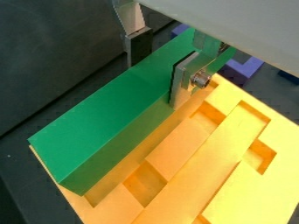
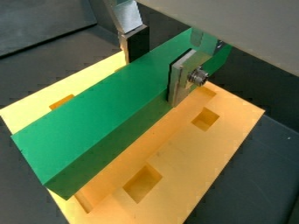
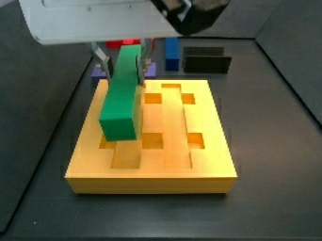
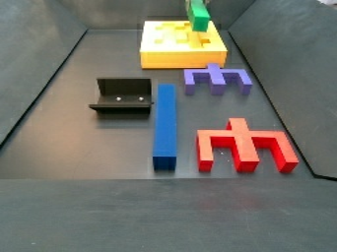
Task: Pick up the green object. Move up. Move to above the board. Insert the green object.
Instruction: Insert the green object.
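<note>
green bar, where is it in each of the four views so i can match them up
Wrist view: the green object runs diagonally across the frame, gripper clamped on it.
Wrist view: green object, again diagonal over the board.
Side view: it stands over the board's left groove.
Side view: only a small part shows at top centre.
Shared landmark: the board.

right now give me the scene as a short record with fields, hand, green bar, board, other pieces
hand: hand over the board, fingers shut on the green object
green object: green object held, long and tilted, above the board's grooves in both wrist views; whether its low end touches the board cannot be told
board: board orange-yellow, flat on the floor, square holes open
fixture: fixture on the floor, apart from the board
other pieces: blue bar lying flat, purple notched block, red piece, all off the board
</note>
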Motion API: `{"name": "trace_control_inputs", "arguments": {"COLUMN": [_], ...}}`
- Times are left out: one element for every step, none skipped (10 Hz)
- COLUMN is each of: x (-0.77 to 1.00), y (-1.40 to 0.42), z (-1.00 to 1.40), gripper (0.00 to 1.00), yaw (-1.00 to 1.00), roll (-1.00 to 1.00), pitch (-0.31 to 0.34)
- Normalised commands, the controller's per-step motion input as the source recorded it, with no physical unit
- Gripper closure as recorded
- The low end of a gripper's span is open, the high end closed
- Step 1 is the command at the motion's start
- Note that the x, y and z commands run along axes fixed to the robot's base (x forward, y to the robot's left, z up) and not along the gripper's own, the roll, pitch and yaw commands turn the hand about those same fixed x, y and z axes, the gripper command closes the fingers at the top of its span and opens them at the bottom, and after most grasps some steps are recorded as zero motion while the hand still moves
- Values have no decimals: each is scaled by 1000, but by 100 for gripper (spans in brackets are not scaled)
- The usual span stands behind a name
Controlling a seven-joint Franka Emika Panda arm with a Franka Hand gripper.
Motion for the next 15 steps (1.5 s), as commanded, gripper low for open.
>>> {"name": "trace_control_inputs", "arguments": {"x": [117, 9, 43, 0, 0, 26, 60, 17, 49, 106, 100, 74, 54, 94, 0], "y": [-149, -74, 0, 0, -20, -83, -149, -103, -120, -117, -91, -63, 0, 11, 94], "z": [-449, -349, -257, -129, -69, -154, -234, -234, -189, -186, -194, -189, -174, -149, -174], "gripper": [100, 100, 100, 100, 100, 100, 100, 100, 100, 100, 100, 100, 100, 100, 100], "yaw": [0, 0, 0, 11, 126, 140, 60, 26, 26, 14, 11, 17, 14, 3, 0], "roll": [140, 134, 124, 161, 211, 186, 239, 256, 289, 286, 263, 253, 244, 201, 130], "pitch": [43, 36, 44, 50, 46, 23, 21, 26, 51, 79, 73, 60, 57, 66, 40]}}
